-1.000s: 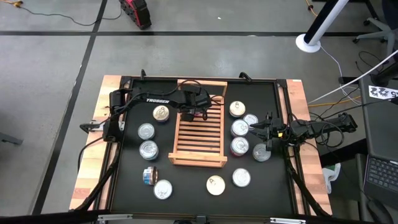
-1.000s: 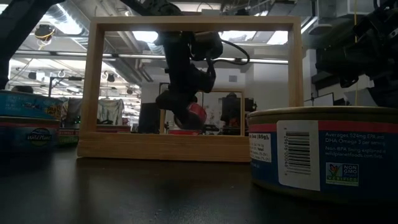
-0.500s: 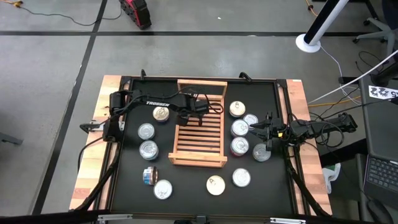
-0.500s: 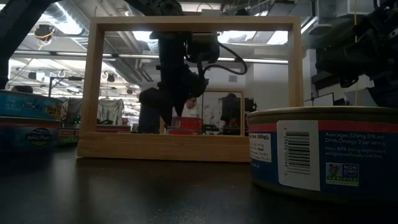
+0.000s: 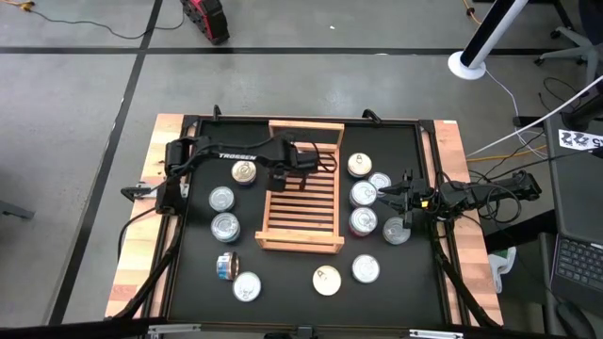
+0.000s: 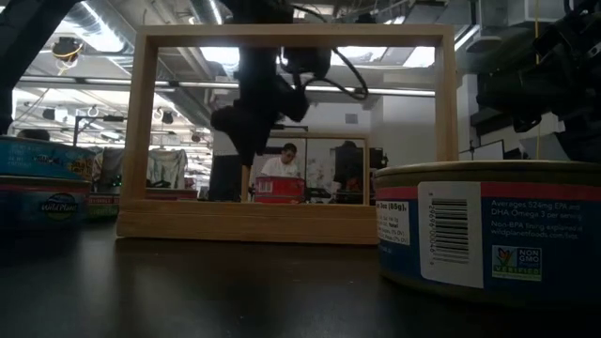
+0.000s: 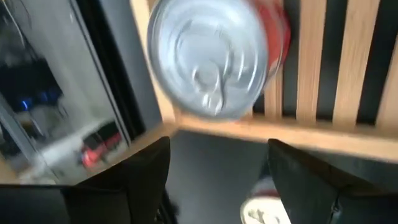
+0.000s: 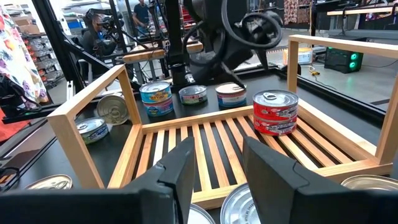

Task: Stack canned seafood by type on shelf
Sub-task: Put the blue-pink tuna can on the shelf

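The shelf (image 5: pixel 301 202) is a light wooden slatted rack in the middle of the black table. Two red-labelled tins with silver lids stand stacked on its slats near the far left corner, also seen in the left wrist view (image 7: pixel 208 59) and the low view (image 6: pixel 279 189). My left gripper (image 7: pixel 217 177) hangs open above those tins, clear of them (image 6: pixel 246 141). My right gripper (image 8: pixel 217 174) waits open at the table's right side (image 5: pixel 396 193), pointing level at the shelf, with nothing between its fingers.
Loose round tins lie on the table on both sides of the shelf: some to the left (image 5: pixel 221 199), a column to the right (image 5: pixel 364 194), a few near the front edge (image 5: pixel 327 280). A blue-labelled tin (image 6: pixel 488 230) stands close to the low camera.
My left gripper has brought the red tin down onto another red tin on the shelf and let it go. It has then risen off the tin, drawn a little toward the table's left and tipped. The tin now stands upright on the other red tin instead of hanging tilted in the fingers.
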Controlling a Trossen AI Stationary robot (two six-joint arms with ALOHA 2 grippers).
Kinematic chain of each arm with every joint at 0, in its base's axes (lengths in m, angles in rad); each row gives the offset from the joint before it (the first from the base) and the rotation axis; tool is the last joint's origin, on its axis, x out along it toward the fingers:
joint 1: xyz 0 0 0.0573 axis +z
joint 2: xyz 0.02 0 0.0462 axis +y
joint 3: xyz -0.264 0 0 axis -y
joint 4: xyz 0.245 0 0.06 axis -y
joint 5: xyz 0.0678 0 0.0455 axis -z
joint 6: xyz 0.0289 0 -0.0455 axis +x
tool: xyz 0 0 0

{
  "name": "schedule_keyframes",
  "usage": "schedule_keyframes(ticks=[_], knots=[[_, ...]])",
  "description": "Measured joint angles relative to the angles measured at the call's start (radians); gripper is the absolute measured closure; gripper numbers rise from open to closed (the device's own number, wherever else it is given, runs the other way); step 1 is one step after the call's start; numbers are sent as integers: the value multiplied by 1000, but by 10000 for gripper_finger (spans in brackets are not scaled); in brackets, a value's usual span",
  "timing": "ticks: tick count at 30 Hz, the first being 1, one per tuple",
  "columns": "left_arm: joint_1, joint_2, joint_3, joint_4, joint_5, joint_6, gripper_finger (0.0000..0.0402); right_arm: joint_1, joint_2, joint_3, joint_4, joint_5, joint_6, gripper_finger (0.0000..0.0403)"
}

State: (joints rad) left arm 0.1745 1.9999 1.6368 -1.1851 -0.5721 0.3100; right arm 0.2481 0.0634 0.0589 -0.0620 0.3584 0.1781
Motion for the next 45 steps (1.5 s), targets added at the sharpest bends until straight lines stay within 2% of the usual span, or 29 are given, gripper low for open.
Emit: schedule_keyframes(ticks=[5,9,13,19,25,34,37,45], knots=[[0,0,82,-170,33,-165,137,0,0,0,0,0,0,267],[0,-37,115,-261,100,-278,137,0,0,0,0,0,0,267],[-5,-115,117,-285,190,-422,137,0,0,0,0,0,0,267],[-61,-235,117,-362,371,-733,137,0,0,0,0,0,0,267],[-177,-322,117,-384,526,-973,137,0,0,0,0,0,0,267],[-393,-343,117,-382,561,-1257,137,0,0,0,0,0,0,267],[-458,-342,117,-382,606,-1346,137,0,0,0,0,-2,0,267],[-624,-341,117,-382,642,-1908,137,0,0,0,0,-10,0,267]])
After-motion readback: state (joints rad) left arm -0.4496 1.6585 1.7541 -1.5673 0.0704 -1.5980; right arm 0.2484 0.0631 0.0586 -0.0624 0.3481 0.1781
